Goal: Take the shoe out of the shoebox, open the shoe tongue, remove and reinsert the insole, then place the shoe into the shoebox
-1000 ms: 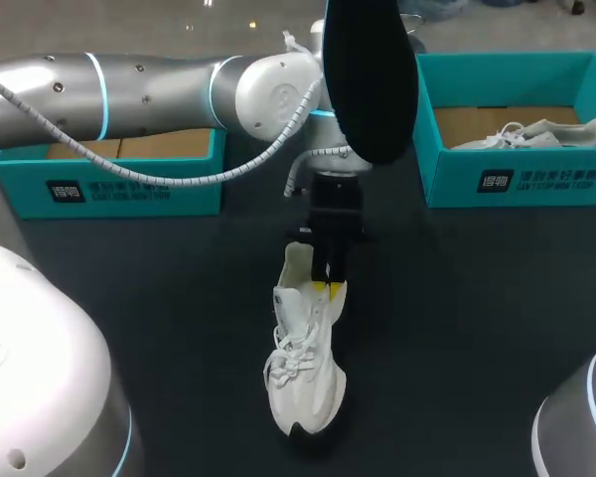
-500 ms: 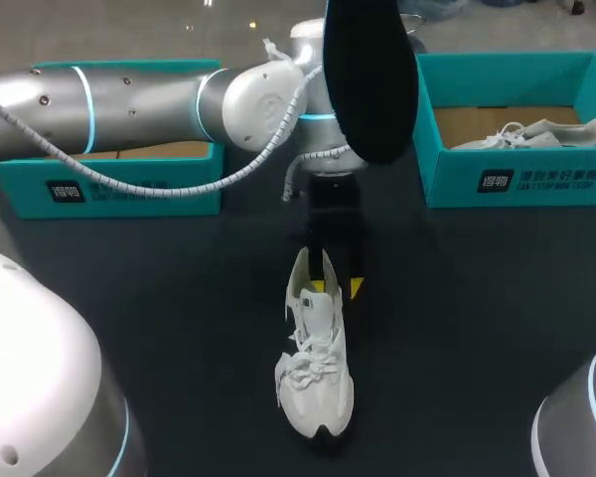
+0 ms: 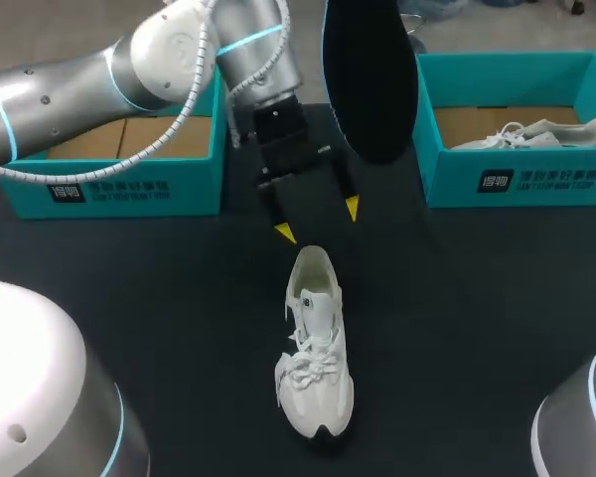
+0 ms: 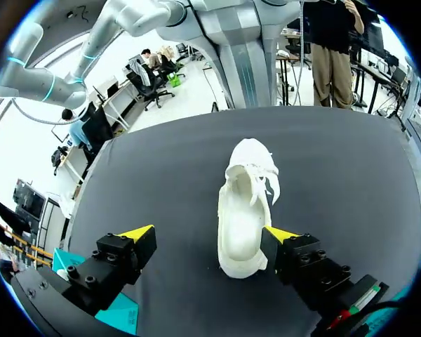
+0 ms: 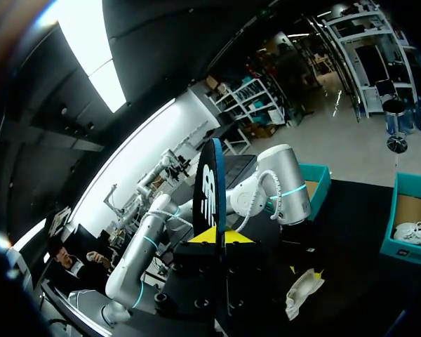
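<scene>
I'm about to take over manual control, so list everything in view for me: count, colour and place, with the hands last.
shoe on the table: 1, white, mid-table, toe towards the robot, touched by nothing
insole: 1, black, held upright off the table
left shoebox: 1, teal, far left of the table, inside partly hidden by the left arm
right shoebox: 1, teal, far right of the table
second shoe: 1, white, lying in the right shoebox
table: 1, black
left hand: open, just beyond the heel of the shoe on the table
right hand: shut on the insole
</scene>
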You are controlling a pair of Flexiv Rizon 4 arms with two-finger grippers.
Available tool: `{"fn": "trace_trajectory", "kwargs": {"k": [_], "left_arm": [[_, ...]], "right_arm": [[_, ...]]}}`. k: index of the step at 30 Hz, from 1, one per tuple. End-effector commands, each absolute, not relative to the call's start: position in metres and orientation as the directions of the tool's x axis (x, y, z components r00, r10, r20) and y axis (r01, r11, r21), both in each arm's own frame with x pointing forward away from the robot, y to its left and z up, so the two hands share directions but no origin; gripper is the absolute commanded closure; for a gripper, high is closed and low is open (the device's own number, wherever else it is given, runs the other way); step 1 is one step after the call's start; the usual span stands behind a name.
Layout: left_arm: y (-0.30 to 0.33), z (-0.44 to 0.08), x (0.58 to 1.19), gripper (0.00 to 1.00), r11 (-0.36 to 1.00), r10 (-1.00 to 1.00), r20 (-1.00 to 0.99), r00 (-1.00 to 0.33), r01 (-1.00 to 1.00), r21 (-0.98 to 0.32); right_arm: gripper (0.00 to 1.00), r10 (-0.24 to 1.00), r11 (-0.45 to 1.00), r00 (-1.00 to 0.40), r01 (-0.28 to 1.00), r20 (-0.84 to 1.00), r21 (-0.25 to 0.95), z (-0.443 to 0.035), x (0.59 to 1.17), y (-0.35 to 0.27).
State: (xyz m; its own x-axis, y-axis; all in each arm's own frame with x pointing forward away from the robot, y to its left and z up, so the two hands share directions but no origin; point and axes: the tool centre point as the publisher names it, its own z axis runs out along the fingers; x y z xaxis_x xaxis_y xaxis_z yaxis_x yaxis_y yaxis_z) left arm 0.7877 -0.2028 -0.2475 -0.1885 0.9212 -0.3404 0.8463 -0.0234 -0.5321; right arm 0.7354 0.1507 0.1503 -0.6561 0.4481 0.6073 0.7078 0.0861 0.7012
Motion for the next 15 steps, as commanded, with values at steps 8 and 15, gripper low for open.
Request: {"fn": "trace_trajectory", "kwargs": {"k": [8,15], "left_arm": [[-0.1583,-0.2209,0.7761,0.0,-0.029,0.154,-0.853,-0.499,0.861,-0.508],[-0.1583,-0.2209,0.7761,0.0,-0.029,0.154,-0.853,-0.499,0.861,-0.508]], "right_arm": [[1.0,0.451,0.087,-0.654,0.71,0.607,0.699,0.151,0.7368,0.1524],[1.0,0.451,0.087,-0.654,0.71,0.607,0.699,0.151,0.7368,0.1524]]}}
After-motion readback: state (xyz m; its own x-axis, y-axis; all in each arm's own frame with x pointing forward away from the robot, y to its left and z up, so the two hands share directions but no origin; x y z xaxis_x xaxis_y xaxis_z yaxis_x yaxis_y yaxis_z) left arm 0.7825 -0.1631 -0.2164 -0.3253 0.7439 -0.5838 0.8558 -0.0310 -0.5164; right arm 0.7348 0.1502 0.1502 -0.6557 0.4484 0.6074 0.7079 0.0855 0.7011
